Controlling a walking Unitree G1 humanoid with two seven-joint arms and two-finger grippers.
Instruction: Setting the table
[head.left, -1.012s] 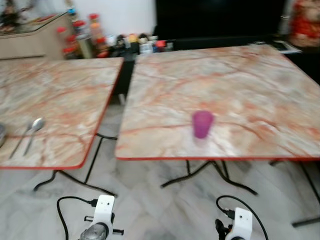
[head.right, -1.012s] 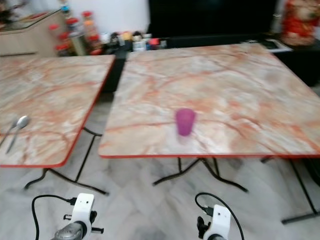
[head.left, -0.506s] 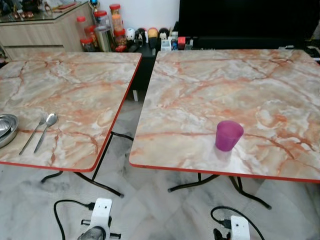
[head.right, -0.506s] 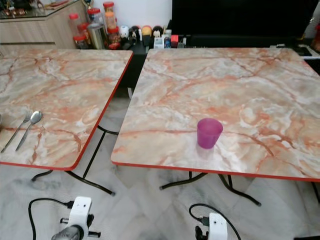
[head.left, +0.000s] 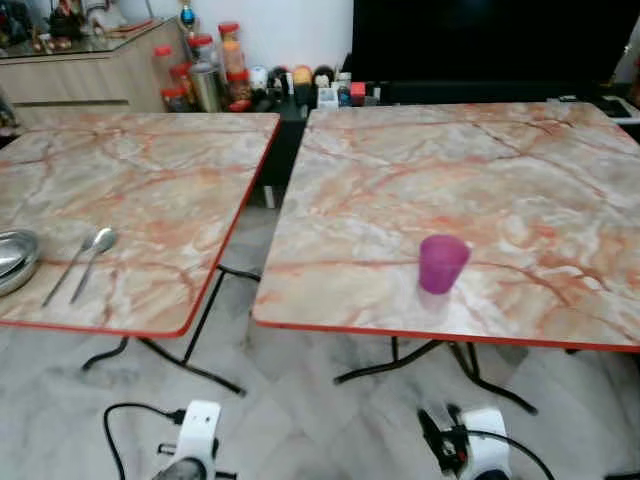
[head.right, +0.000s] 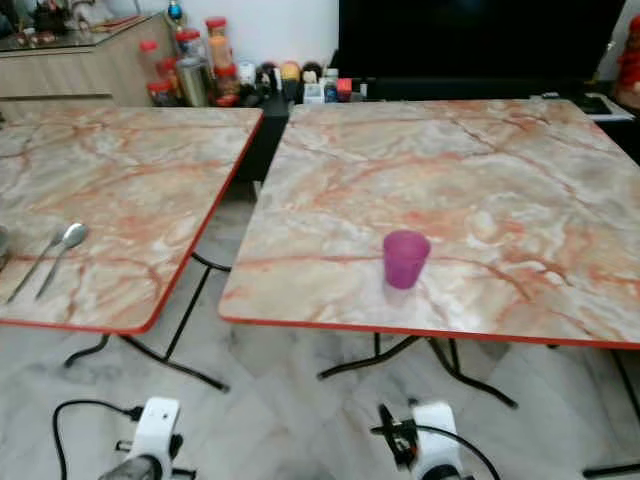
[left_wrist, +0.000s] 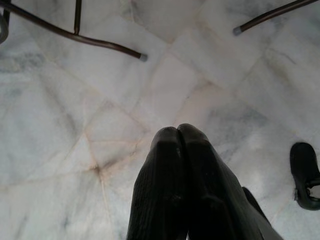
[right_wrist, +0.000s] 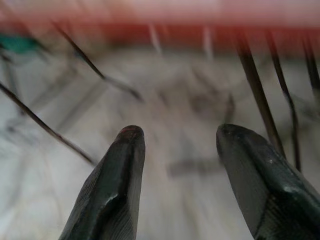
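purple cup (head.left: 442, 263) stands upright near the front red edge of the right-hand marble table (head.left: 520, 170), a little right of the frame's centre in the left eye view, with nothing touching it. on the left-hand table (head.left: 150, 190), at the left edge of the frame, a spoon (head.left: 92, 257) and a fork (head.left: 66, 275) lie side by side, and just beyond them the rim of a steel bowl (head.left: 12, 260) shows at the frame's border.

compared with half a second ago the whole scene has slid only a little, so the head has nearly settled after the blur of a second ago; the cup, cutlery and bowl keep the same places on their tables, so that shift is the camera's, not theirs. the real change is low in the frame: the right wrist has come up and turned, and its own view now streaks past table legs and the red table edge, blurred with motion.

right gripper (right_wrist: 175, 150) has its two black fingers spread well apart with nothing between them. left gripper (left_wrist: 177, 137) hangs over the pale tiled floor (left_wrist: 100, 115) with its fingers pressed together, empty, a black foot (left_wrist: 304, 172) at the lower right of that view.

my reading: the robot has lined itself up on the cup, and the rising, opened right arm looks like the start of a reach for it. nothing has been laid yet; the cup and the cutlery sit on separate tables.
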